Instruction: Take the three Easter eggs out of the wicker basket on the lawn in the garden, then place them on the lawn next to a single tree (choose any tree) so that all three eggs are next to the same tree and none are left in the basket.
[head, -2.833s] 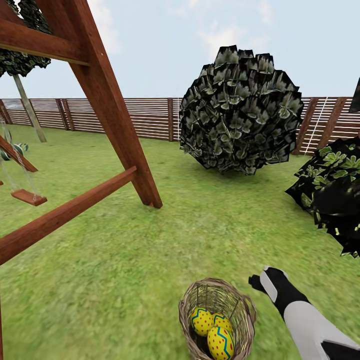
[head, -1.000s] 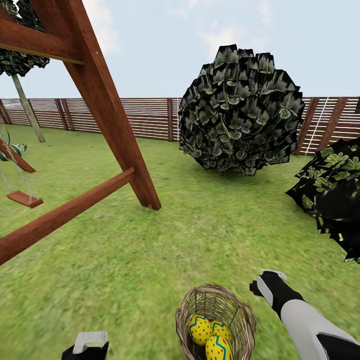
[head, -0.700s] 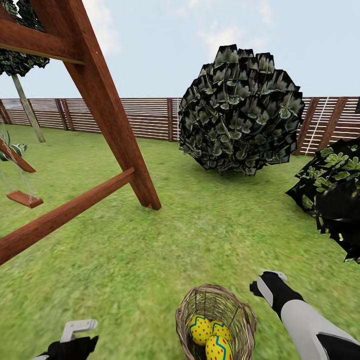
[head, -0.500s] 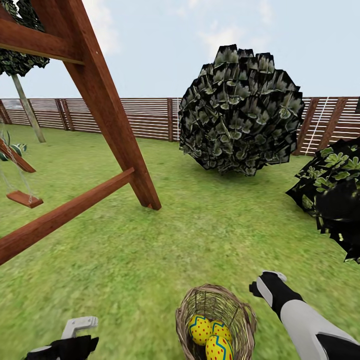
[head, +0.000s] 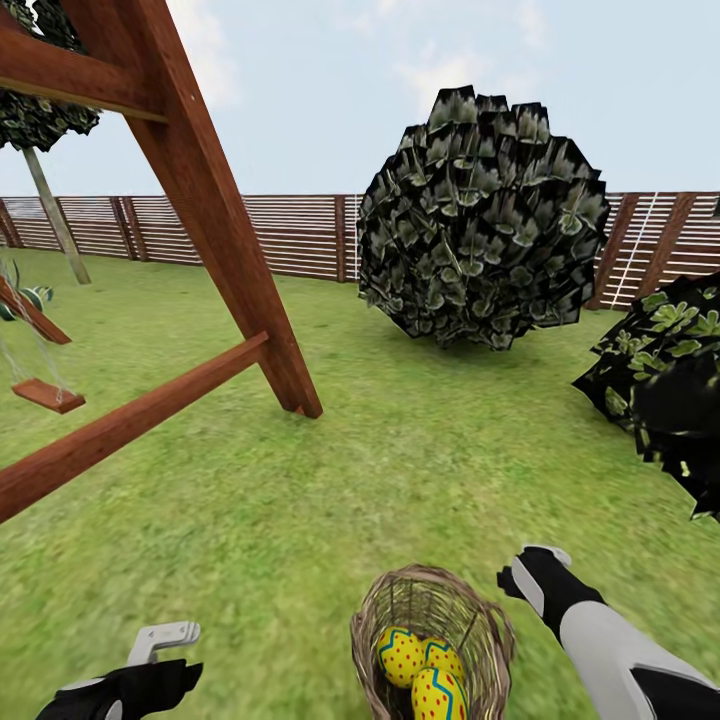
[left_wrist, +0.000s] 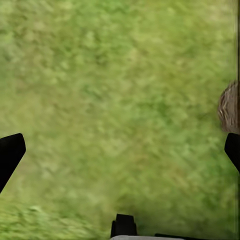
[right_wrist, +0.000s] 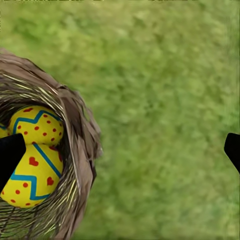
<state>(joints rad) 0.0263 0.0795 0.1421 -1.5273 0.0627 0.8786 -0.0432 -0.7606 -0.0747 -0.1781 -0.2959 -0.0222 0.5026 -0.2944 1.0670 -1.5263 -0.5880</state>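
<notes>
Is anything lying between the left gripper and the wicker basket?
No. In the head view only bare lawn separates the left gripper from the wicker basket.

Backyard garden — lawn (head: 400, 470), slat fence (head: 290, 235), wooden swing frame (head: 215, 230), bushes (head: 480, 220).

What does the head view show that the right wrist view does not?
Head view alone: the brown wooden swing frame, the dark round leafy bush, the slatted wooden fence and the left hand.

Right wrist view alone: nothing extra.

Both: the round brown wicker basket, the yellow red-dotted Easter eggs and the green lawn.
</notes>
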